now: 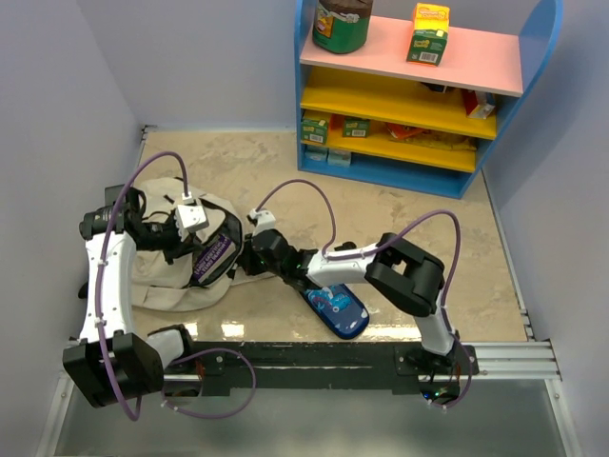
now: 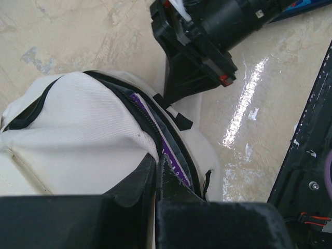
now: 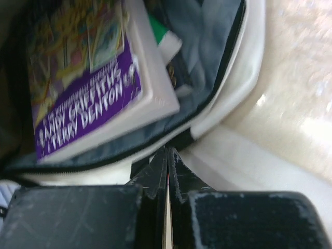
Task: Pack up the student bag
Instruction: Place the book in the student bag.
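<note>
Two claws are on one object. The large soft beige canvas student bag (image 1: 166,286) lies on the left part of the marbled beige tabletop (image 1: 400,200). Its mouth is turned right, the zip is open and the dark lining shows.

Readable text:
- A purple-covered paperback book (image 3: 93,78) sits inside the bag mouth, with white capitals "ANDY GRIFFITHS & TERRY DENTON" along the cover.
- A smaller line above includes "INTERNATIONALLY"; the rest is blurred.
- The upper cover has yellow cartoon panels, wording not legible.
- A green-and-white item (image 3: 165,37) sits deeper in the lining behind the book; I cannot identify it.

Claws:
- Left gripper (image 2: 155,163): fingers drawn together, pinching the beige cloth at the zip edge.
- Right gripper (image 3: 167,155): fingers pressed together on the bag's rim at the right end of the mouth, beside a short black tab (image 2: 179,116). A pale sliver shows between the pads.

Surroundings:
- A blue zip pencil case with white print (image 1: 338,309) lies on the table right of the bag, toward the near edge. The print is unreadable.
- The right arm (image 1: 333,259) reaches leftward over the pencil case's far end and hides part of the bag mouth in the top view.
- A blue-framed shelf unit (image 1: 533,57) stands at far right, with a pink top board and yellow lower boards.
- On the pink board are a dark green jar with a brown lid (image 1: 341,24) and a yellow-and-green carton (image 1: 429,33). Their labels are too small to read.
- On the yellow boards are small green boxes (image 1: 316,129) and red packets (image 1: 476,103).
- A black rail (image 1: 314,357) runs along the near edge.
</note>
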`<control>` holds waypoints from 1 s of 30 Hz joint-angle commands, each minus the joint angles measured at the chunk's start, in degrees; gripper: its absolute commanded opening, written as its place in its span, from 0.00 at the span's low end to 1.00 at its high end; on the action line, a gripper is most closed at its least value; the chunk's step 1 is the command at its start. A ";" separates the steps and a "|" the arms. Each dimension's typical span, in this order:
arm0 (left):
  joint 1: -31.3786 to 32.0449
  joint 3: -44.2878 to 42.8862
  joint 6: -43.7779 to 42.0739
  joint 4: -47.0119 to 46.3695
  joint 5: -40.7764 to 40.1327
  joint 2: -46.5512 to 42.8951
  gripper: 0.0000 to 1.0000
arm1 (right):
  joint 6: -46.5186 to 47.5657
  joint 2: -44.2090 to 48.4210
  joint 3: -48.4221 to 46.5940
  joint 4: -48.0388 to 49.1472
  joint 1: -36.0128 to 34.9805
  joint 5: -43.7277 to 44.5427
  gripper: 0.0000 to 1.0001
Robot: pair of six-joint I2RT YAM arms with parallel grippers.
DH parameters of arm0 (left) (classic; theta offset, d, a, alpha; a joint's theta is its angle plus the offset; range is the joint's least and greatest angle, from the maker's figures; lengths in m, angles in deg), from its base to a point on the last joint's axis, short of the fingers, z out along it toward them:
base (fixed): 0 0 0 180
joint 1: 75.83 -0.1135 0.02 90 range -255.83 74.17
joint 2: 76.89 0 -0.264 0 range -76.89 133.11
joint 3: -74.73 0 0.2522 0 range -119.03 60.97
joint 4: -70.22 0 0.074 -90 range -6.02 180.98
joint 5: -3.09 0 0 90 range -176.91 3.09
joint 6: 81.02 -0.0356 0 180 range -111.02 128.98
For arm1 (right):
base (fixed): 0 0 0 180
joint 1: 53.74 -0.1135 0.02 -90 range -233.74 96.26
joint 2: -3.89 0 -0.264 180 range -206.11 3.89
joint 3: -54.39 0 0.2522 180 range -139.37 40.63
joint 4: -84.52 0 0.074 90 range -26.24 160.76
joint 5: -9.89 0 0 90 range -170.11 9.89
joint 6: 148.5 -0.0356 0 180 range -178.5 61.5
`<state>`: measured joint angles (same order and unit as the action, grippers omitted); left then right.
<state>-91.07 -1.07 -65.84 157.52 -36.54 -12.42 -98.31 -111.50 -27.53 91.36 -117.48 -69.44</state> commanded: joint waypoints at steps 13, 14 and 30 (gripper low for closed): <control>0.48 -2.03 -1.37 1.87 4.39 -2.50 0.00 | 0.53 -12.65 -21.30 -2.49 2.22 -2.24 0.00; 0.39 -2.12 -1.37 1.87 4.39 -2.59 0.00 | 0.61 -13.18 -23.14 -2.76 2.22 -2.67 0.00; 0.48 -1.68 -2.43 1.78 4.56 -0.75 0.00 | 3.60 14.55 4.16 -17.60 6.53 11.80 0.71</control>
<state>-91.07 -1.07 -65.89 157.63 -36.49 -13.21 -96.13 -106.85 -27.55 80.39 -111.73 -67.27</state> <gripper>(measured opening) 0.027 0.628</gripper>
